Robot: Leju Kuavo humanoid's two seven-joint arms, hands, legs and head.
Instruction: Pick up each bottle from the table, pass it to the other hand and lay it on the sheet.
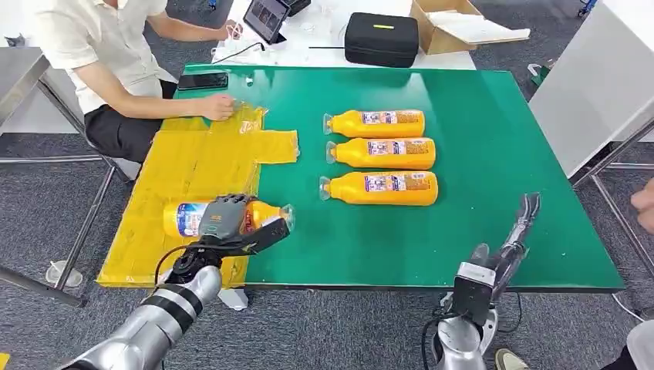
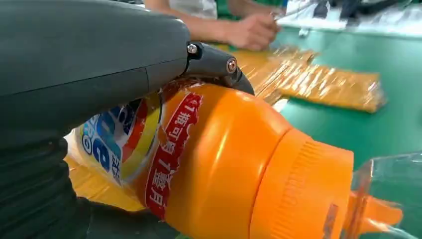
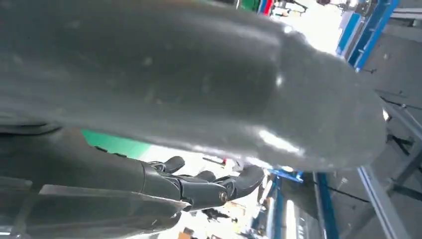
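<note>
Your left hand (image 1: pixel 221 218) grips the bottle (image 1: pixel 258 215) at lower left. Its long axis runs sideways, cap rightward. Your right hand (image 1: pixel 518 228) holds nothing, fingers straight.

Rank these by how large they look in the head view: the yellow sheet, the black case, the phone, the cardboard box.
1. yellow sheet, clearly the largest.
2. black case and cardboard box: they look about alike, and the box is cut off by the picture edge, so I leave them unranked.
3. phone, the smallest.
</note>
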